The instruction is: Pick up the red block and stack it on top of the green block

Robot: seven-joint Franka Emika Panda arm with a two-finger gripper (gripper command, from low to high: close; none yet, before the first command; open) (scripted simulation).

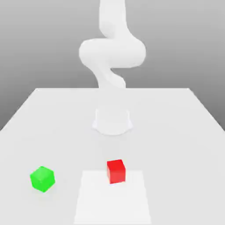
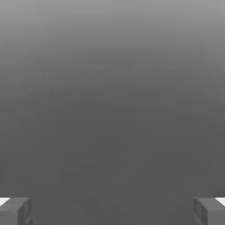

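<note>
The red block sits on the white table near its front edge, a little to the exterior view's right of centre. About a third of the table's width to its left lies the green block, turned at an angle and apart from the red one. In the hand view my gripper is open. Its two grey fingertips stand far apart at the picture's corners with nothing between them, and plain grey backdrop lies behind them.
The arm's round white base stands mid-table behind the blocks, and the white arm rises from it out of the picture's top. A paler rectangular patch lies under and in front of the red block. The table spreads wide on both sides.
</note>
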